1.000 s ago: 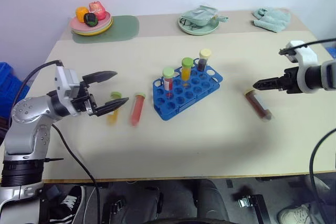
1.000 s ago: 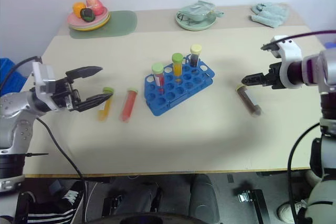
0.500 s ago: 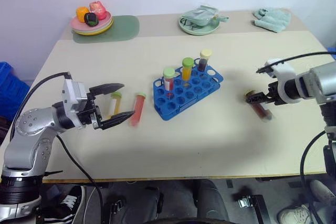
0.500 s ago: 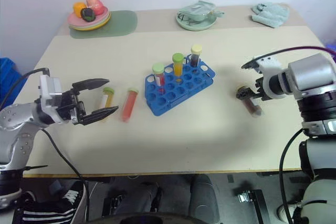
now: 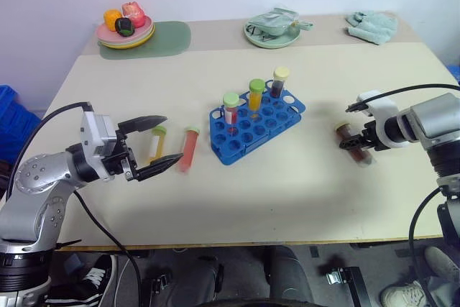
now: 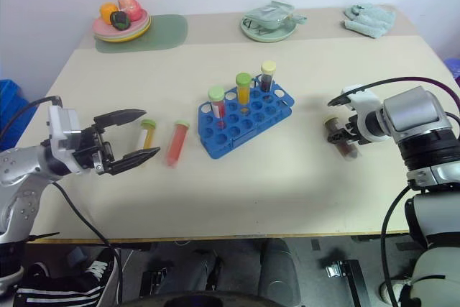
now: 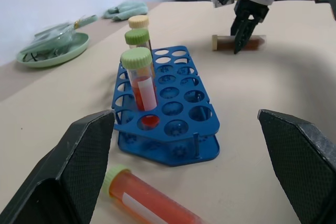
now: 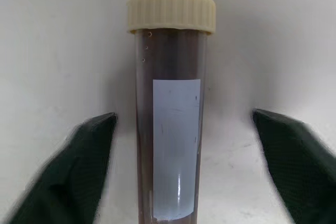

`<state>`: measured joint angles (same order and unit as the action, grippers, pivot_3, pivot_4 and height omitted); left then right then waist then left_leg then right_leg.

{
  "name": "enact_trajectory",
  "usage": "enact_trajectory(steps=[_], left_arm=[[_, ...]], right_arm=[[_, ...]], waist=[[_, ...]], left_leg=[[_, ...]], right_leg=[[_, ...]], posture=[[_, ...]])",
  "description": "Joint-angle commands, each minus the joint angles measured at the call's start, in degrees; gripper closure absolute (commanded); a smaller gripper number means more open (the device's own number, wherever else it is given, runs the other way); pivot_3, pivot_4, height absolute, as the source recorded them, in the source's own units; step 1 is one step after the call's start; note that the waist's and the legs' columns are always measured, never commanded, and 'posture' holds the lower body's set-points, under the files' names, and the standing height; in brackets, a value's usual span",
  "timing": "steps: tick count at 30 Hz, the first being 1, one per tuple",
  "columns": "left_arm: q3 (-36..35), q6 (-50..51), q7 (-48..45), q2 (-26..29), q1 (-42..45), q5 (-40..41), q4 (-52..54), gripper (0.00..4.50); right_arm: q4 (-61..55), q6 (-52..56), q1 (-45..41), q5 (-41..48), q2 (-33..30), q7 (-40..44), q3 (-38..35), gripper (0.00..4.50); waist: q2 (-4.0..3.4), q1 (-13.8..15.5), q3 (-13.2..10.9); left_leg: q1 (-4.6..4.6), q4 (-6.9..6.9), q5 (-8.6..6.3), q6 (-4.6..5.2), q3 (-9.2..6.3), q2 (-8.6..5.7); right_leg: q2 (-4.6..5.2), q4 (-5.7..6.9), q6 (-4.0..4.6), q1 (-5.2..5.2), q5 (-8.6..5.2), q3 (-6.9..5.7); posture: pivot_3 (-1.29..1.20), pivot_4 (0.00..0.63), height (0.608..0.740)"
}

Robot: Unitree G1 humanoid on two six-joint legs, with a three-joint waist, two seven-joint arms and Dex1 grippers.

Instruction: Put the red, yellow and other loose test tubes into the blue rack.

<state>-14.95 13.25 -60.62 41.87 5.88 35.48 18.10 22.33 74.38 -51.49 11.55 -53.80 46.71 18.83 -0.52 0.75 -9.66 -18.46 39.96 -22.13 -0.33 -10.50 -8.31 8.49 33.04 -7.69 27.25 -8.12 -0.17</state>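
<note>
Beige tabletop [image 5: 302, 199] against a pale wall is hosting the whole setup, with plates and a cloth sitting along the far edge. Going left to right: the left gripper [image 5: 157, 145] is hovering with its jaws spread wide and nothing between them, just beside the yellow tube [image 5: 155, 145] and the red tube [image 5: 187, 149], both lying flat side by side. Mid-table, the blue rack [image 5: 256, 126] is already holding three capped tubes upright in its back row, so plenty of holes are free.

Over on the right, the right gripper [image 8: 186, 166] is straddling the brown tube [image 8: 175, 129], which is lying on the table with its tan cap pointing toward the rack. The fingers [image 8: 79, 171] are sitting on either side with gaps showing, so no contact yet as far as I can tell.

My take: it's lined up nicely, centred on the label. I'd squeeze at mid-body so the tube isn't rolling out sideways, then lift straight and tip it cap-up before heading for a hole.
</note>
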Motion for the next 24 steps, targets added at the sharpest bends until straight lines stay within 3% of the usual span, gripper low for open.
enact_trajectory(steps=[1,3,7,11,14,18,24], left_arm=[[-2.2,-0.4,0.6,0.7,-0.3,0.6,1.4,0.0],[-2.2,-0.6,0.6,0.8,-0.2,0.5,1.2,0.0],[-2.3,-1.0,0.2,1.1,0.3,0.5,0.2,0.0],[-2.5,-1.6,-0.5,1.7,1.4,0.2,-1.3,0.0],[-2.5,-1.7,-1.1,2.3,3.1,0.1,-3.0,0.0],[-2.5,-2.2,-2.7,3.8,6.1,0.0,-6.5,0.0],[-2.1,-2.6,-4.2,4.5,9.9,-0.3,-10.5,0.0]], right_arm=[[0.6,-0.9,-1.4,-1.0,0.6,0.2,-0.4,2.83],[-0.1,-1.2,-1.5,-1.1,0.8,0.4,-0.5,3.68],[-5.0,-6.5,0.7,-0.5,0.2,1.4,-3.0,3.75],[-12.6,-11.9,6.4,2.8,-0.7,2.6,-10.7,3.75],[-18.1,-19.1,12.3,9.5,3.0,2.6,-25.0,3.75],[-29.2,-29.5,18.2,15.7,13.4,-2.6,-36.8,3.75],[-33.6,-41.3,20.4,17.9,32.7,-12.1,-36.3,3.75]], waist=[[0.0,0.0,0.0],[0.01,0.0,0.0],[0.0,-0.1,0.0],[0.0,0.0,0.0],[0.0,0.2,0.0],[0.01,0.0,0.0],[0.0,-0.4,0.0]], left_leg=[[0.01,0.0,0.0,0.0,0.01,0.0],[0.01,0.0,0.0,0.0,0.0,0.01],[0.01,0.0,0.0,0.0,0.01,0.01],[-0.01,-0.02,0.0,0.0,0.01,0.02],[-0.01,0.0,0.0,0.0,-0.01,0.01],[0.04,-0.01,0.0,-0.01,-0.05,0.04],[0.14,-0.03,-0.04,-0.1,-0.08,0.26]], right_leg=[[0.0,0.0,0.0,0.0,0.0,0.0],[-0.01,0.0,0.0,0.0,0.0,0.0],[-0.01,0.0,0.01,0.0,0.01,0.0],[-0.02,0.0,0.01,0.03,0.01,0.0],[-0.02,-0.01,0.0,0.0,0.01,0.0],[-0.08,-0.01,-0.02,-0.03,0.03,-0.01],[-0.34,0.02,0.09,0.0,0.11,0.14]], posture=[[0.0,0.15,0.74],[0.0,0.15,0.74],[0.0,0.15,0.74],[0.0,0.15,0.74],[0.0,0.15,0.74],[0.0,0.15,0.74],[0.0,0.15,0.74]])
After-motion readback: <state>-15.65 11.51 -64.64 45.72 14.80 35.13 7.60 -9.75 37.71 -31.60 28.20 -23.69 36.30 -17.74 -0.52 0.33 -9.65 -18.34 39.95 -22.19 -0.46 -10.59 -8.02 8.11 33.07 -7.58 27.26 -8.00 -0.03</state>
